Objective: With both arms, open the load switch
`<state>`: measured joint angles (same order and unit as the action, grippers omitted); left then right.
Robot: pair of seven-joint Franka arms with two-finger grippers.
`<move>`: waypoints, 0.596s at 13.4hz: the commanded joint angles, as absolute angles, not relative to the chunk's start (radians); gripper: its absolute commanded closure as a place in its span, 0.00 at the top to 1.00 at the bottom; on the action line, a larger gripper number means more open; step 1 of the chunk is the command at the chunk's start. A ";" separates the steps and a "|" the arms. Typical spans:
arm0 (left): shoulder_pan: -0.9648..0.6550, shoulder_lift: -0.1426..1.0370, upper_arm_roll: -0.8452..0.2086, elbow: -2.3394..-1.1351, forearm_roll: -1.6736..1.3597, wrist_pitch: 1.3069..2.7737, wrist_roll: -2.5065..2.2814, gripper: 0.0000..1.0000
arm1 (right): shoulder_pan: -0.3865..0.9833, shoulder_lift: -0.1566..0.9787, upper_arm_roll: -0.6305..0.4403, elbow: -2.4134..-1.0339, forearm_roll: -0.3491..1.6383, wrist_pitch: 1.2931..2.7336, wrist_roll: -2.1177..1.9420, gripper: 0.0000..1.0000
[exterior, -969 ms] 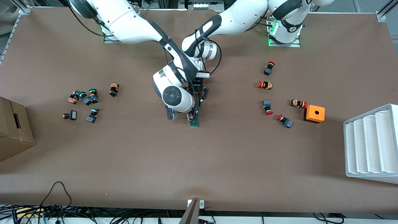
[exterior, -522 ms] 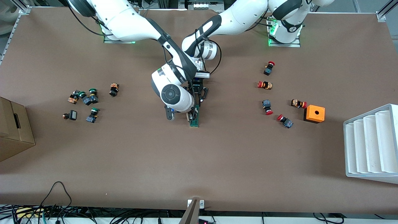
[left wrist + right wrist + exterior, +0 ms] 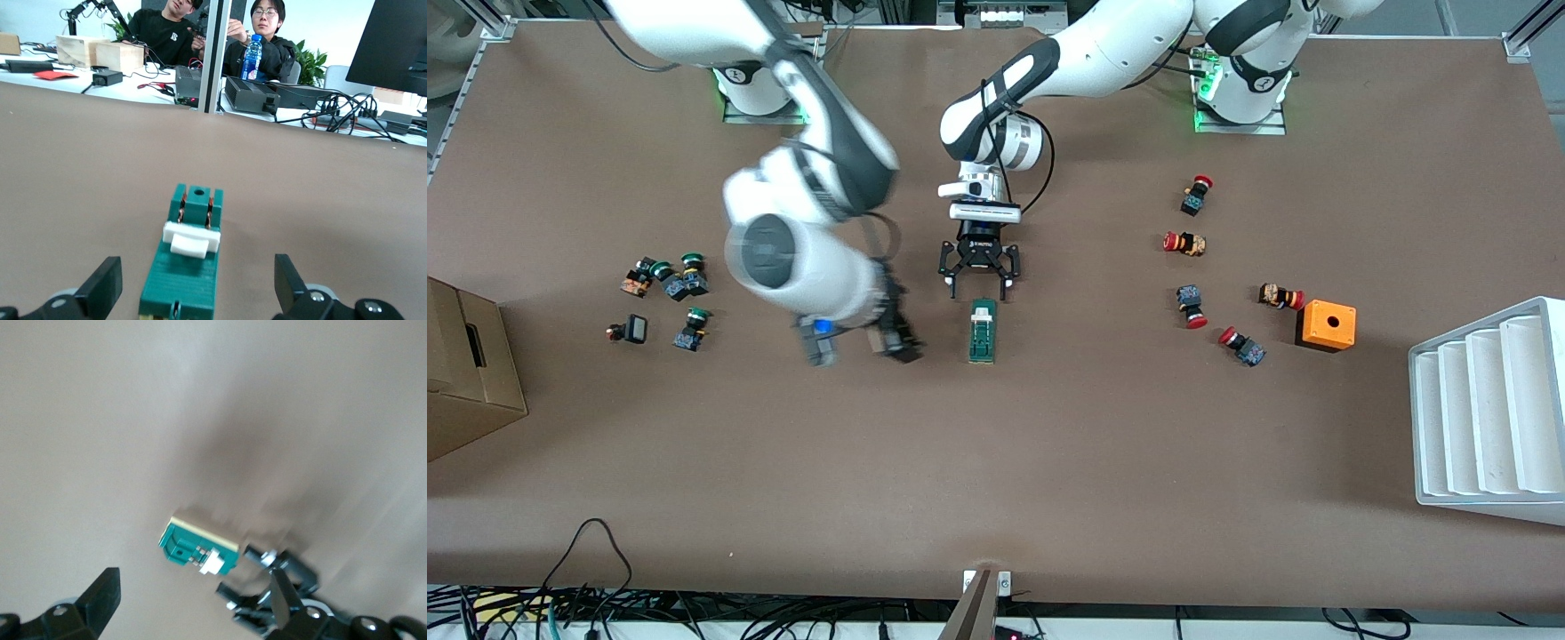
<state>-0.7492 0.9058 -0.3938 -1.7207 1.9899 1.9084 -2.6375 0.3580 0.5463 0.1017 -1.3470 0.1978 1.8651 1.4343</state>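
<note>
The load switch [image 3: 983, 331], a slim dark-green block with a white tab [image 3: 192, 240], lies flat on the brown table, held by nothing. My left gripper [image 3: 978, 286] hangs open just off the switch's tab end, its fingers [image 3: 103, 288] spread wider than the block [image 3: 187, 267]. My right gripper [image 3: 860, 345], blurred by motion, is open over bare table beside the switch toward the right arm's end. In the right wrist view the switch [image 3: 199, 550] lies apart from my open right gripper [image 3: 192, 597], and the left gripper [image 3: 273, 587] shows next to the switch.
Several red-capped push buttons [image 3: 1185, 242] and an orange box [image 3: 1326, 325] lie toward the left arm's end, with a white ridged rack [image 3: 1489, 413] at the edge. Green-capped buttons [image 3: 680, 284] and a cardboard box [image 3: 463, 369] are toward the right arm's end.
Both grippers have opened and let go of the switch, which stays on the table. The right arm swung off toward its own end. The left gripper rose slightly and stayed near the switch.
</note>
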 commanded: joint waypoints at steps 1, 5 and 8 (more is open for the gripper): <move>-0.742 0.853 -0.397 -1.726 1.918 1.914 -2.539 1.00 | 0.255 0.439 0.115 -1.397 0.195 1.766 1.120 0.99; -0.584 0.804 -0.530 -1.717 1.829 1.963 -2.338 1.00 | 0.102 0.287 0.103 -1.482 0.179 1.654 0.632 0.99; -0.311 0.804 -0.795 -1.717 1.772 1.963 -2.113 1.00 | 0.054 0.180 -0.003 -1.543 0.158 1.643 0.215 0.99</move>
<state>-0.4769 0.8205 -0.6444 -1.7068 1.8254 1.9416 -2.2618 0.0715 0.2789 0.0494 -1.4523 0.1704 1.6424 0.4432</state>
